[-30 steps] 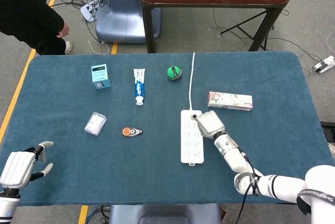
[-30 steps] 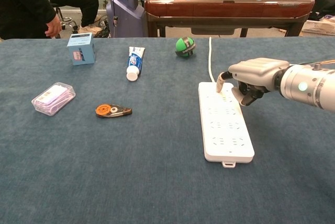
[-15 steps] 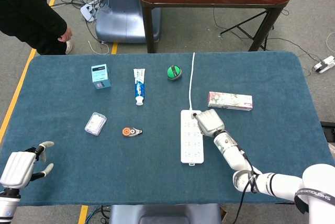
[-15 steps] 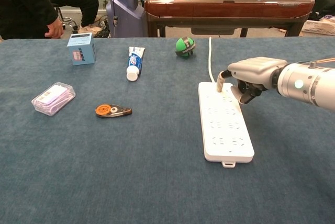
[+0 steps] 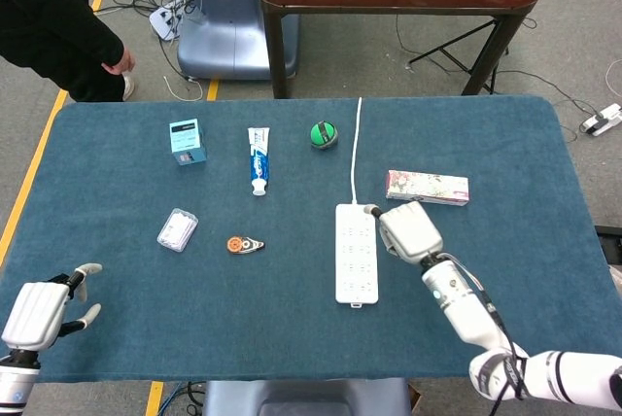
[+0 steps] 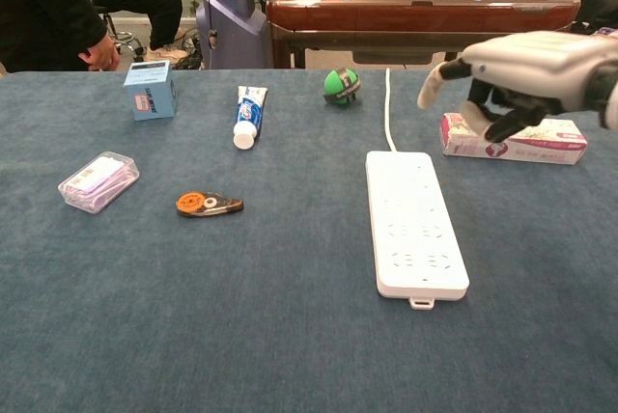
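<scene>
Right robot hand (image 6: 512, 70) hovers above the power strip (image 6: 413, 222), fingers loosely spread, holding nothing; I see the floral box (image 6: 517, 140) just behind it. Left robot hand (image 5: 39, 311) idles open at the worktop (image 5: 505, 144) near-left corner. Open cloth between strip and tape dispenser (image 6: 208, 204).

The right hand (image 6: 512, 70) hangs raised above the table, fingers loosely curled and apparently holding nothing. The left hand (image 5: 39, 311) is also raised, fingers apart.
</scene>
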Controlling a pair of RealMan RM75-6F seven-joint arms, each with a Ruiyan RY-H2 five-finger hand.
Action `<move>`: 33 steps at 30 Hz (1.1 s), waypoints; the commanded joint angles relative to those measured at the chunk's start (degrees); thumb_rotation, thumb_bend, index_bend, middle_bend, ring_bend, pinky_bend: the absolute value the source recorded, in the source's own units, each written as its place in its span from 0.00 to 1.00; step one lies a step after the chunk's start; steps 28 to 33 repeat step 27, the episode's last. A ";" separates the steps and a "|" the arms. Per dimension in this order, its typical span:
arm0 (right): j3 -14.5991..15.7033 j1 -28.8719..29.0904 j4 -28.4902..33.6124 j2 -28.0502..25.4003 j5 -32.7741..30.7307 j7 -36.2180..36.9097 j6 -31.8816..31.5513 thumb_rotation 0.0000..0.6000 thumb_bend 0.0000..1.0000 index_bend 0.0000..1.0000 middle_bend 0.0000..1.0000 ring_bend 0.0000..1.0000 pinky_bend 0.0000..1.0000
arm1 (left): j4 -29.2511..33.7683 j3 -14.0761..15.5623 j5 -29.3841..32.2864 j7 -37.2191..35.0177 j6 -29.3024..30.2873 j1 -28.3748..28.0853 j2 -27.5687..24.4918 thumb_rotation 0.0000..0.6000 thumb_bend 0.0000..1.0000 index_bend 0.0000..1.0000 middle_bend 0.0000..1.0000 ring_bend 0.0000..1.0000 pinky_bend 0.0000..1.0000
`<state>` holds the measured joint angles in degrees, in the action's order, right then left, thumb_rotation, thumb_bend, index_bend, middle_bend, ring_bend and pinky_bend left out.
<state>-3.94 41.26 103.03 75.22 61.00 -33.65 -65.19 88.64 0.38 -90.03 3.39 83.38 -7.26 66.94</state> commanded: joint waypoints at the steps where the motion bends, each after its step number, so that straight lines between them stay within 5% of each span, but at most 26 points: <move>1: 3.03 -5.12 3.34 -3.73 6.15 -0.43 -6.90 1.00 0.54 0.26 0.63 0.81 0.98 | 0.01 0.00 0.02 0.13 -0.07 -0.04 0.06 1.00 0.27 0.36 0.61 0.56 0.82; 6: 7.61 -14.16 2.36 -5.95 14.91 3.97 -18.02 1.00 0.73 0.37 0.57 0.72 0.90 | 0.07 0.16 -0.30 0.76 -0.24 -0.18 0.36 1.00 0.27 0.36 0.61 0.56 0.82; 10: 8.70 -19.21 -4.51 -4.47 23.48 7.72 -26.78 1.00 0.77 0.68 0.79 0.78 0.90 | -0.07 0.05 -0.15 1.22 -0.38 -0.28 0.68 1.00 0.27 0.37 0.61 0.57 0.82; 12: 9.02 -21.92 -7.11 -3.61 25.32 9.76 -30.13 1.00 0.71 0.70 0.82 0.80 0.90 | -0.11 0.02 -0.01 1.46 -0.58 -0.37 0.83 1.00 0.27 0.37 0.61 0.57 0.82; 15: 9.33 -25.42 -9.37 -2.78 25.41 11.86 -32.75 1.00 0.61 0.70 0.79 0.78 0.87 | -0.13 -0.02 0.06 1.76 -0.65 -0.42 0.96 1.00 0.27 0.37 0.61 0.57 0.82; 17: 9.84 -27.06 -9.48 -3.14 24.28 13.88 -32.27 1.00 0.45 0.62 0.63 0.65 0.76 | -0.14 -0.05 0.06 1.77 -0.55 -0.41 1.01 1.00 0.27 0.37 0.61 0.57 0.82; 21: 8.86 -29.63 -10.75 -3.58 21.72 16.45 -31.81 1.00 0.38 0.51 0.43 0.50 0.63 | -0.51 -0.22 0.26 1.77 -0.18 -0.26 1.39 1.00 0.27 0.36 0.61 0.56 0.82; 33: 7.42 -31.25 -10.21 -5.99 21.91 21.56 -31.01 1.00 0.38 0.51 0.41 0.48 0.60 | -0.71 -0.36 0.04 2.24 -0.10 -0.46 1.85 1.00 0.27 0.36 0.61 0.56 0.82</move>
